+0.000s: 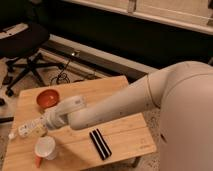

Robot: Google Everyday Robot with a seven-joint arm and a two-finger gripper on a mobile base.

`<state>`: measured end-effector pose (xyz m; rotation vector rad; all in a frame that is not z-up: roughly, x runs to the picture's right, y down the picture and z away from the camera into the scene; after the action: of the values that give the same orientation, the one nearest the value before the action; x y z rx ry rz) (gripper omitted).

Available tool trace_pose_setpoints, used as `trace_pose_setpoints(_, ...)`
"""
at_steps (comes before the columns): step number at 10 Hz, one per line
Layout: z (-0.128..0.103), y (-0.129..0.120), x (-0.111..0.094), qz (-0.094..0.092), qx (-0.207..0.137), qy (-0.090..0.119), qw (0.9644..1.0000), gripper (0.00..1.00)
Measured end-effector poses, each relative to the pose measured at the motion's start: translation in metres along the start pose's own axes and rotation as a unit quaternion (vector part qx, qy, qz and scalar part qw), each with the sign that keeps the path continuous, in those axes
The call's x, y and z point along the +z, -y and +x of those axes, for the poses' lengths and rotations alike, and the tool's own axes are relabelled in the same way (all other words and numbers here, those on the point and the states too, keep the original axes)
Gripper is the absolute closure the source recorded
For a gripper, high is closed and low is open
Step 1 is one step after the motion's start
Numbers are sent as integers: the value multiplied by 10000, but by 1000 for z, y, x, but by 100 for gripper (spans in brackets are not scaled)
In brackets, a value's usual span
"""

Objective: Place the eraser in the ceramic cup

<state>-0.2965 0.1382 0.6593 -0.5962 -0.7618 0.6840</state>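
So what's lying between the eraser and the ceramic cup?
Nothing: in the camera view only bare wooden table separates the eraser and the ceramic cup. The hand hangs over the table's left side, near the cup.

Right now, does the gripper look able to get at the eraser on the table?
Probably yes. The eraser lies flat on the bare table, with nothing on or against it. The gripper hangs open just beyond the cup, apart from the eraser.

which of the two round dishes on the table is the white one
The cup, at the table's front left, just in front of the hand over the left edge. The bowl behind them is red-orange.
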Motion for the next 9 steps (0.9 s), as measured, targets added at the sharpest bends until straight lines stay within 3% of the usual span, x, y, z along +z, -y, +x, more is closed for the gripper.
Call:
trace_pose_setpoints(2, 21, 28, -20, 497, 381, -305, 9976, 20)
trace_pose_setpoints(4, 58, 47, -45, 1098, 817, -901, 9865, 20)
trace_pose_setpoints(5, 85, 50, -59, 1439, 998, -1360, 9751, 20)
trace_pose_setpoints(7, 125, 44, -78, 1851, 1184, -2141, 9518, 20)
trace_pose_setpoints(8, 144, 35, -88, 2026, 1299, -2630, 9343, 20)
trace_pose_setpoints(9, 158, 22, -99, 2158, 1424, -3158, 9129, 20)
